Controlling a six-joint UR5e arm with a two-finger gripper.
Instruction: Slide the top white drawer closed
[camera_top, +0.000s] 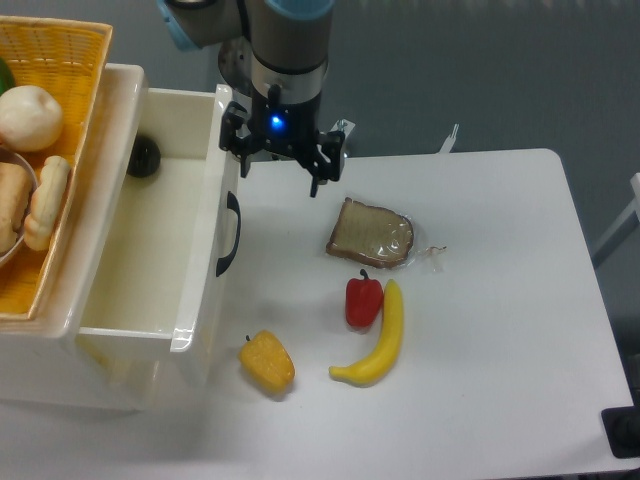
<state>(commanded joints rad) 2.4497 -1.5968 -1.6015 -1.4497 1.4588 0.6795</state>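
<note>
The top white drawer (140, 250) stands pulled out to the right from the cream cabinet, its tray open to view. Its flat front panel (215, 215) faces right and carries a black curved handle (230, 235). A small dark round object (143, 155) lies in the drawer's far corner. My gripper (280, 172) hangs over the table just right of the panel's far end, above the handle in the picture. Its jaws are open and hold nothing. A blue light glows on the wrist.
A yellow wicker basket (60, 60) with bread rolls and a pale round vegetable sits on the cabinet at left. On the white table (500, 300) lie a bread slice (370, 235), a red pepper (364, 300), a banana (380, 340) and a yellow bell pepper (267, 363).
</note>
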